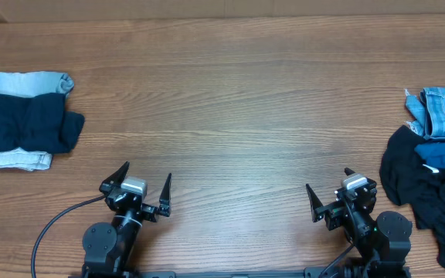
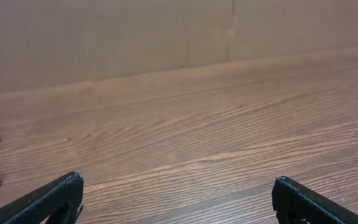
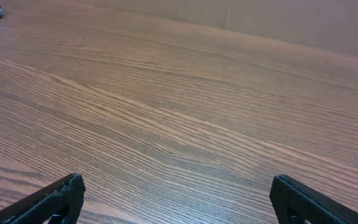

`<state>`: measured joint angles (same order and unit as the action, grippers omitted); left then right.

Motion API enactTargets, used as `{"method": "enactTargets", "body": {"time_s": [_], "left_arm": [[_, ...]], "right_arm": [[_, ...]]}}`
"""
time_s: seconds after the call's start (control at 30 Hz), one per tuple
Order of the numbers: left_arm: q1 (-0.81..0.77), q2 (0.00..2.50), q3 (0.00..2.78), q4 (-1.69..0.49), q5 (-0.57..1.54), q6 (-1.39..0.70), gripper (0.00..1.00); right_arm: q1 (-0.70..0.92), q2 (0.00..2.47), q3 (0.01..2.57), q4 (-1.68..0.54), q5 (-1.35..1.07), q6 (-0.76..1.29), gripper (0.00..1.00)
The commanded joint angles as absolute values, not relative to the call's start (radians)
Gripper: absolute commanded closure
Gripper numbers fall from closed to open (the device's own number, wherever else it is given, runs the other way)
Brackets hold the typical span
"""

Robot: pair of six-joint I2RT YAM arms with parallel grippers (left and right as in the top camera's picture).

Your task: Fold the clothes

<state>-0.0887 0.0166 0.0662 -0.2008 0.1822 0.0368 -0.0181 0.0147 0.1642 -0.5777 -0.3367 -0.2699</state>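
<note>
left gripper (image 1: 147,171): jaws standing wide apart, carrying nothing, waiting at the near edge
right gripper (image 1: 327,179): fingers likewise spread, empty, sitting near the pile
unfolded pile: black garment (image 1: 408,177) lying crumpled at the right edge, light-blue denim (image 1: 443,112) and bright blue piece (image 1: 443,158) overlapping it
folded stack: navy garment (image 1: 25,123) lying over light denim (image 1: 22,81), far left
why: table (image 1: 230,93) middle probably serving as fold area; input right, output left
axis: navy fold running left-right; black garment bunched, no clear axis, heap stretching roughly near-far
</note>
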Motion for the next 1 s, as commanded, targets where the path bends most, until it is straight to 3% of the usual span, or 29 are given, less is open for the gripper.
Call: {"method": "enactTargets", "body": {"time_s": [0.0,0.97], "left_arm": [[-0.094,0.013,0.060,-0.197,0.169,0.057,0.00],[-0.094,0.013,0.060,-0.196,0.172,0.056,0.00]], "right_arm": [[-0.014,0.003,0.156,-0.580,-0.341,-0.277,0.00],[-0.014,0.003,0.156,-0.535,-0.347,-0.288,0.00]]}}
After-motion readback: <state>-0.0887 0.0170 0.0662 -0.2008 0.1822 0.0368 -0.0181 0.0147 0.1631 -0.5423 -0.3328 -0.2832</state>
